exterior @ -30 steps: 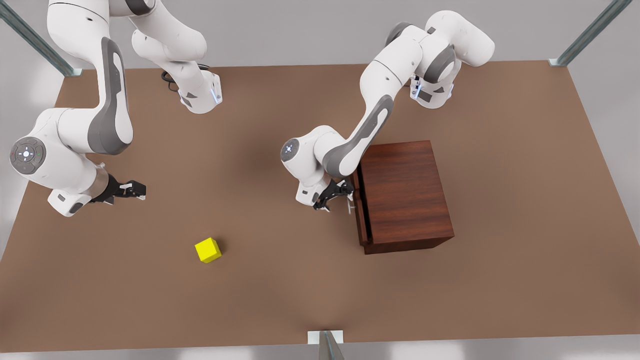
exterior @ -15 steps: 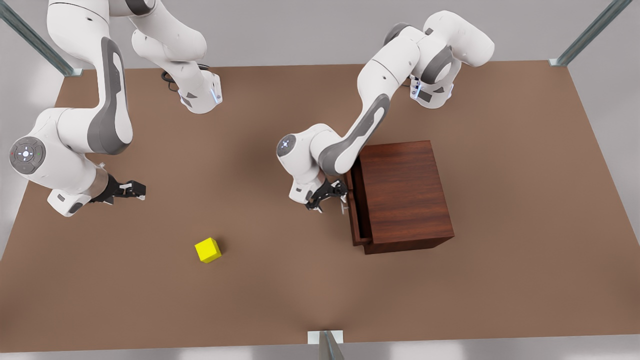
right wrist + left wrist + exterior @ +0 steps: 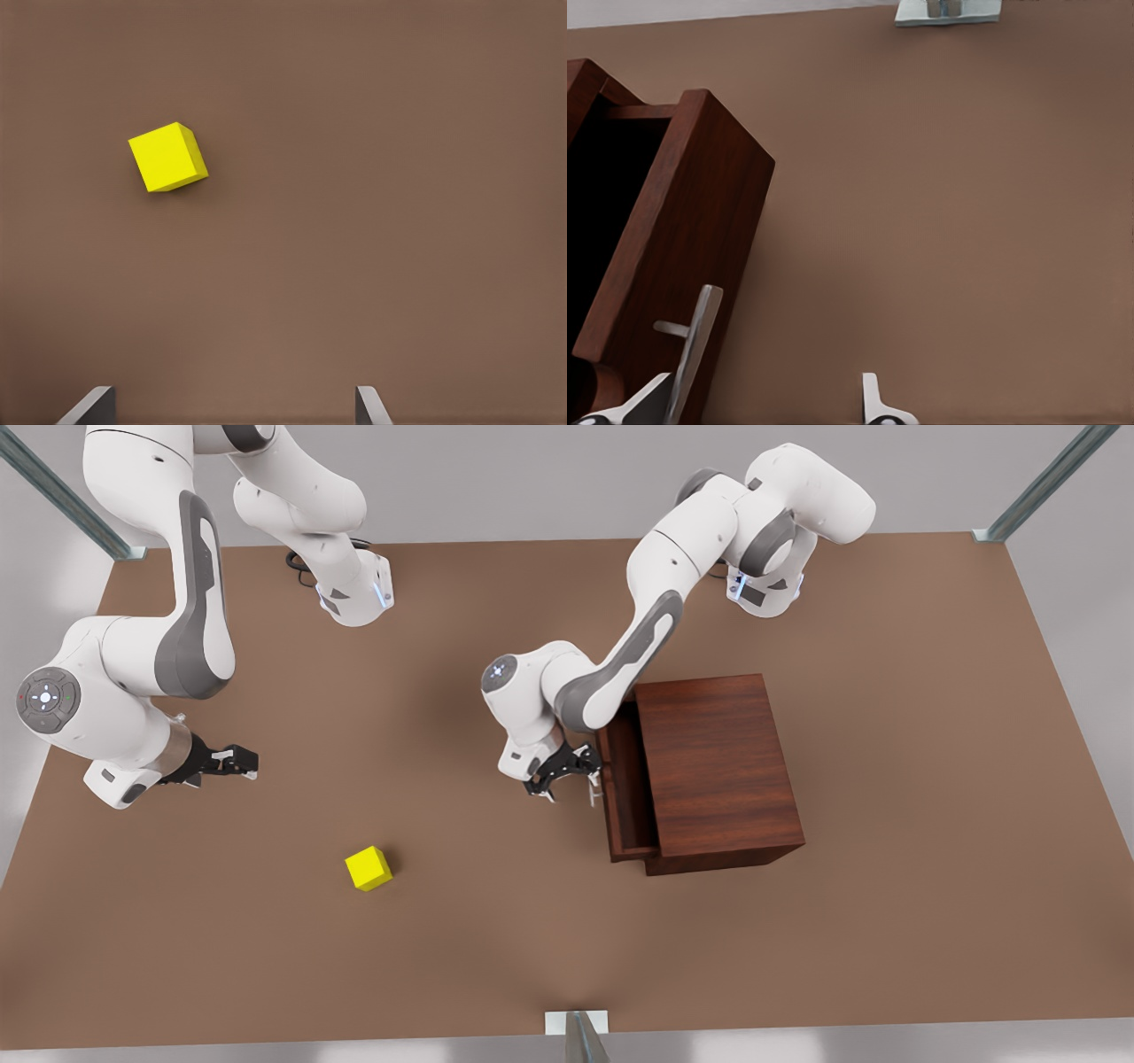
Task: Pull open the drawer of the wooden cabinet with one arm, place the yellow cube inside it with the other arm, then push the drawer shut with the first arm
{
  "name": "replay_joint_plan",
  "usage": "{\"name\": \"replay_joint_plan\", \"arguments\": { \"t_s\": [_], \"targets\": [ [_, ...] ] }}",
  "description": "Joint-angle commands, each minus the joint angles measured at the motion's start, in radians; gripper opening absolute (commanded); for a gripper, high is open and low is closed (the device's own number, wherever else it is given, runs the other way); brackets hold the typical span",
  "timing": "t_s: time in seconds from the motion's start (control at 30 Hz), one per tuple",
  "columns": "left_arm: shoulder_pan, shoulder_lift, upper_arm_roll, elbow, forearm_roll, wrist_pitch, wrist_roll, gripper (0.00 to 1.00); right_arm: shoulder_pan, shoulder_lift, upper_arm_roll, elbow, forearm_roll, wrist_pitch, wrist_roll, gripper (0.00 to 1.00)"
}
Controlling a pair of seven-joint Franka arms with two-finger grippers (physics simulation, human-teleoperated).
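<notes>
The wooden cabinet (image 3: 722,771) stands on the front view's right half of the table. Its drawer (image 3: 625,793) is partly slid out toward the front view's left, showing a dark inside; the drawer front (image 3: 682,257) carries a thin silver handle (image 3: 691,350). My left gripper (image 3: 571,772) is open at that handle, which lies just inside one finger (image 3: 651,403); the left gripper (image 3: 762,409) has nothing pinched. The yellow cube (image 3: 368,868) lies on the bare table, apart from both arms. My right gripper (image 3: 241,763) waits open above the table, with the cube (image 3: 168,157) ahead of its fingers.
The brown table (image 3: 496,939) spreads wide between cube and cabinet. A metal bracket (image 3: 576,1023) sits at the near table edge, the same bracket (image 3: 948,11) beyond the drawer front. Frame posts (image 3: 1045,483) rise at the far corners.
The drawer has slid farther out of the cabinet toward the front view's left, and the left gripper moved that way with it. The right arm and the cube have not moved.
</notes>
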Motion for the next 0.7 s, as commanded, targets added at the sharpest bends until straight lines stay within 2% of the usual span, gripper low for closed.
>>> {"name": "replay_joint_plan", "arguments": {
  "t_s": [0.0, 0.67],
  "targets": [
    [-0.004, 0.001, 0.001, 0.005, 0.001, 0.015, -0.013, 1.0, 0.0, -0.001, 0.0, 0.0, 0.001, 0.0, -0.001, 1.0],
    [-0.039, 0.038, 0.009, 0.06, 0.001, 0.058, -0.031, 1.0, 0.0, -0.001, 0.0, 0.0, 0.001, 0.0, -0.001, 1.0]
  ]
}}
